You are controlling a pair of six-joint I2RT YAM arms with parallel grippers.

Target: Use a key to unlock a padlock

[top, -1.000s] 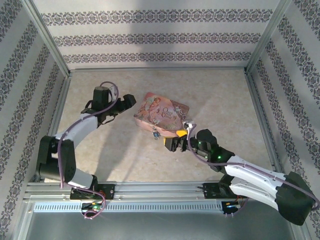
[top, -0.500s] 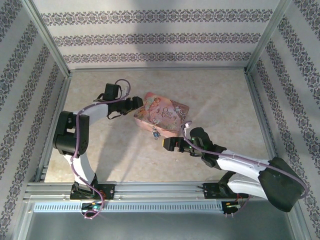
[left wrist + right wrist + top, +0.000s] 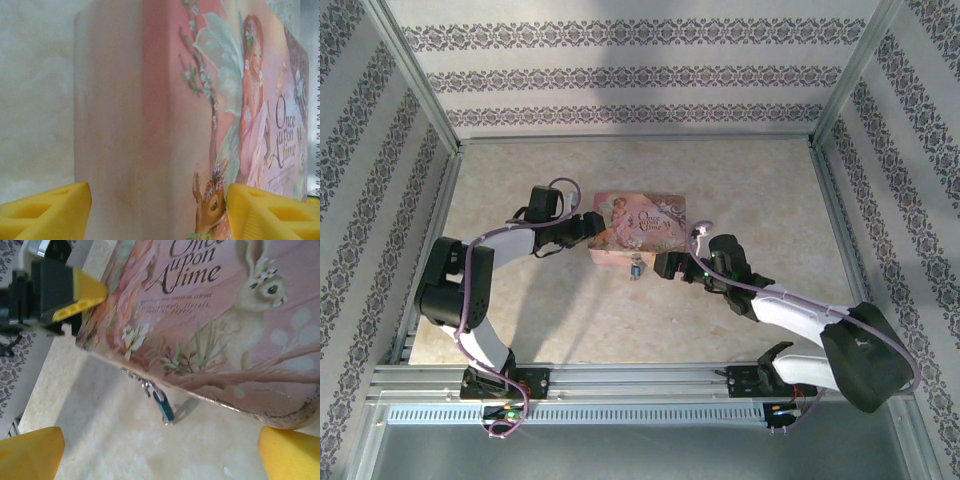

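Left hand [image 3: 582, 231] astride pink box [image 3: 645, 225] end.

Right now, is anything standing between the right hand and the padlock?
Nothing visible does. The padlock hangs from the pink box's near edge, and bare table lies between it and the open right hand.

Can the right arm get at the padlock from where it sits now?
Probably yes. The right gripper is open and faces the padlock, which hangs off the pink box's near edge, with bare table between them. The left gripper is at the box's left end.
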